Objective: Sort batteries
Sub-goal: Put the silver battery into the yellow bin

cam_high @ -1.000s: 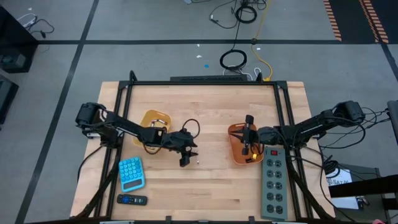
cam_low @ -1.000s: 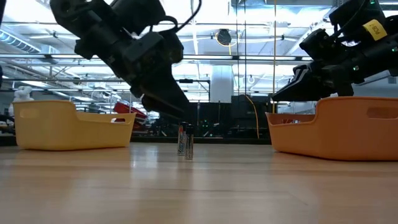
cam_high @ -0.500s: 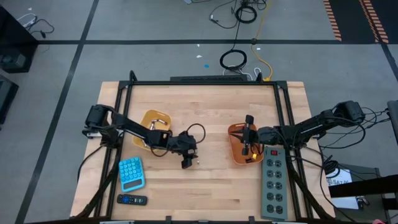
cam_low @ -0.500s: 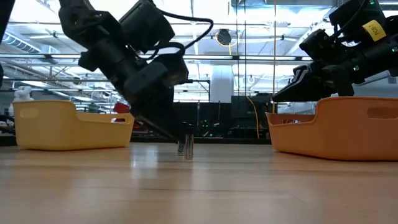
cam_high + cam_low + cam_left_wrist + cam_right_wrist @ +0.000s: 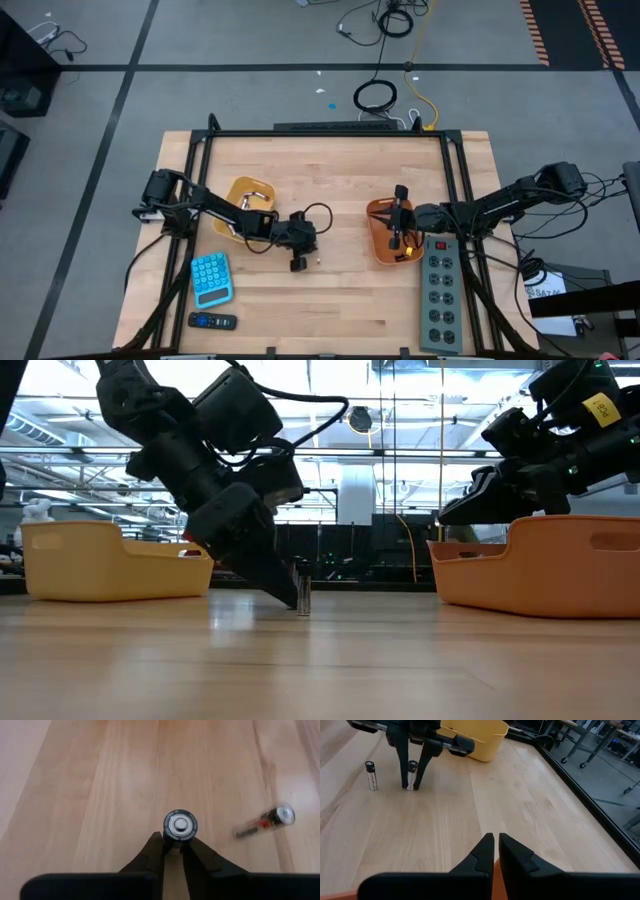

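Pinching an upright battery [image 5: 180, 825] between its fingertips, the left gripper [image 5: 172, 851] sits low in the centre of the left wrist view, down on the wooden table [image 5: 100, 780]. A second battery [image 5: 265, 821] stands to the right there, apart from the first. In the high view's right half, the right gripper [image 5: 399, 194], fingers pressed together, hangs over the orange tray [image 5: 378, 243]; the yellow tray [image 5: 240, 193] lies left of centre.

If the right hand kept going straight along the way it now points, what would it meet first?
Probably bare tabletop. The right hand, shut, hangs at the orange tray and aims across the wood. Farther off, to one side, are the left hand, the battery it grips and the yellow tray. Depth is unclear.
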`<action>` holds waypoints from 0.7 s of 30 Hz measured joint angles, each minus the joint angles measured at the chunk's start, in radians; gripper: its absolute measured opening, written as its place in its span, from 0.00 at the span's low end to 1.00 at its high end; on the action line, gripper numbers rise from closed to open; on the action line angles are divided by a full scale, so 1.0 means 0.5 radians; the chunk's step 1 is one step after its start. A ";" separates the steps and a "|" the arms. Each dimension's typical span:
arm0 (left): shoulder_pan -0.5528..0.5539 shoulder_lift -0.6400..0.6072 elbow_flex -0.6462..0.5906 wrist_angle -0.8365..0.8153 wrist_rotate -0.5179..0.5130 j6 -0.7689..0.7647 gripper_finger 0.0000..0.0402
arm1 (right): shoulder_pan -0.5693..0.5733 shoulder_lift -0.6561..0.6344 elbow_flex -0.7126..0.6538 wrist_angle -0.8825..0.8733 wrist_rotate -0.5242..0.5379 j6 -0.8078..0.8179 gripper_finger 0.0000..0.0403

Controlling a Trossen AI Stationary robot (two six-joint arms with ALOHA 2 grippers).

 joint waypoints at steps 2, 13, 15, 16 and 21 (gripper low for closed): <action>0.000 -0.096 -0.002 -0.150 -0.015 -0.011 0.11 | 0.000 0.000 0.000 -0.002 0.000 0.002 0.04; 0.101 -1.299 -0.050 -1.819 -0.359 -0.763 0.11 | 0.004 -0.002 0.000 -0.058 -0.001 0.025 0.04; 0.111 -1.405 -0.128 -1.940 -0.348 -0.957 0.11 | 0.004 -0.004 0.000 -0.059 -0.001 0.030 0.04; 0.111 -1.446 -0.172 -1.933 -0.350 -1.027 0.11 | 0.008 -0.005 0.000 -0.058 -0.002 0.030 0.04; 0.114 -1.500 -0.307 -1.942 -0.394 -1.303 0.24 | 0.048 -0.006 0.000 -0.056 -0.002 0.042 0.04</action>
